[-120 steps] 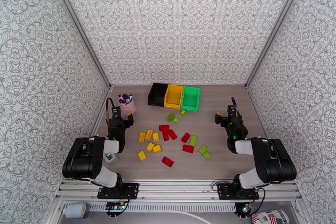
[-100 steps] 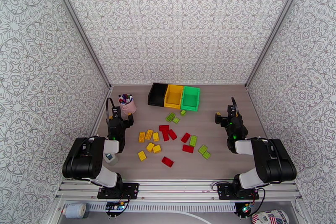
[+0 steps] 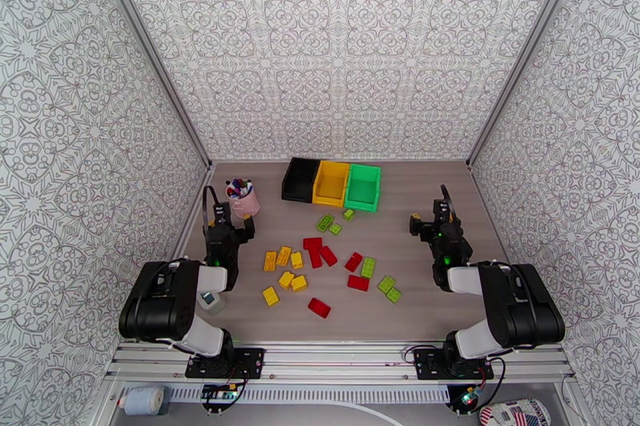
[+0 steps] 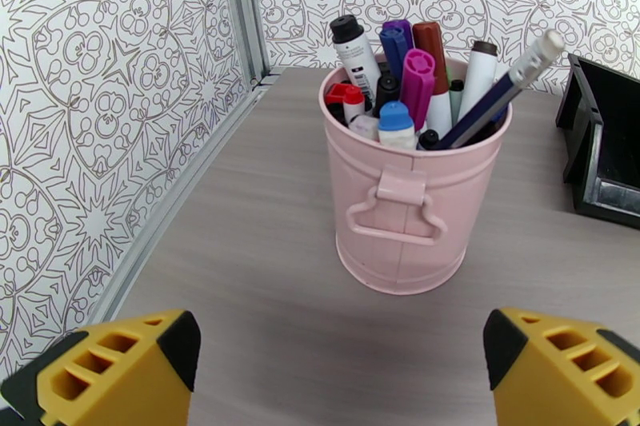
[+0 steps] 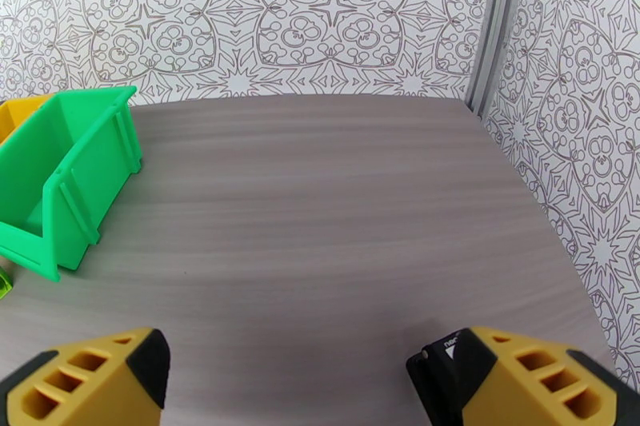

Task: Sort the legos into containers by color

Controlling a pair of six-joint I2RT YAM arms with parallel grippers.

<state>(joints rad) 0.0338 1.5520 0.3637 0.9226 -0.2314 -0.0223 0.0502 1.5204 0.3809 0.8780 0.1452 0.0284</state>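
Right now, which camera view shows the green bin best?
The top external view: the green bin shows whole from above, open top included, beside the yellow bin. The right wrist view shows it closer and from the side, but the left frame edge cuts it.

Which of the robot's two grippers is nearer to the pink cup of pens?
Left. The left gripper sits just in front of the pink cup, open toward it. The right gripper is far off on the opposite side, past the green bin.
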